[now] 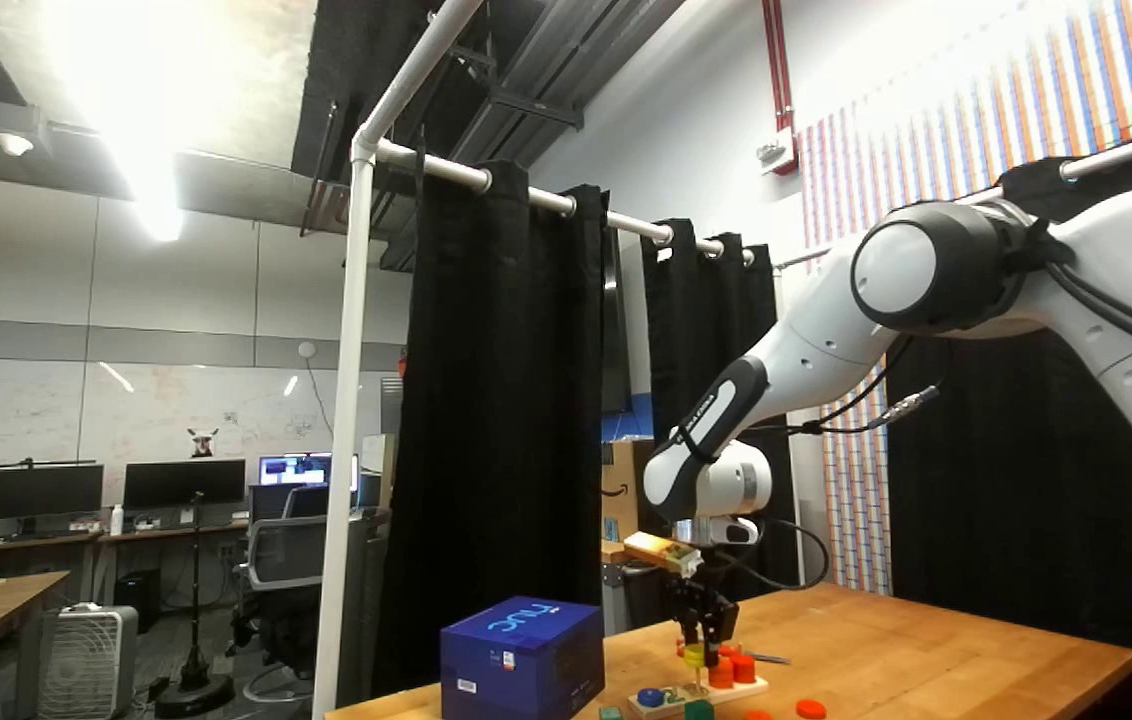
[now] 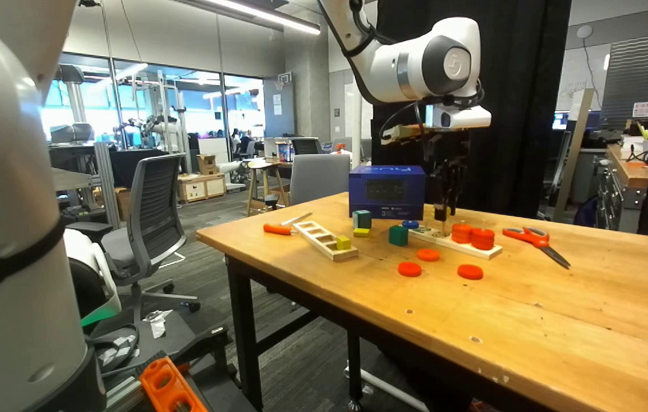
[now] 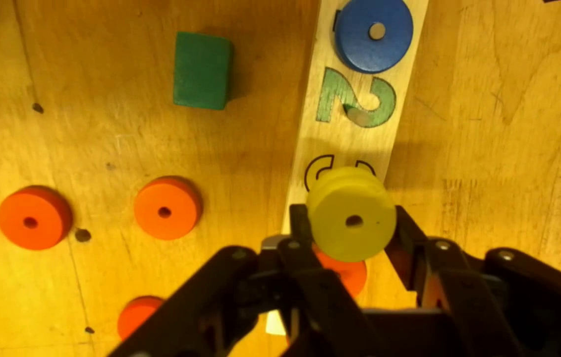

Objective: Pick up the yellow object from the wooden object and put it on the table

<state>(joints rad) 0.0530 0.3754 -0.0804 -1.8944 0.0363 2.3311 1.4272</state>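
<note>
Wrist view: the gripper (image 3: 351, 225) has the yellow rings (image 3: 352, 213) pinched by their sides, over a peg (image 1: 699, 682), visible in an exterior view, on the wooden board (image 3: 345, 144). If the peg's hidden tip sits inside the lower ring, moving sideways could drag the board. A weak pinch might let a ring roll across the table (image 3: 498, 148).

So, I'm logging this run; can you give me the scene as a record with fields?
fingers: closed on the yellow piece
yellow piece: above the wooden peg board; whether off its peg, unclear
on board: blue disc, two red stacks
loose on table: three red discs, green block, scissors
wooden tray: holds a yellow block
task: yellow piece not yet on table
</note>
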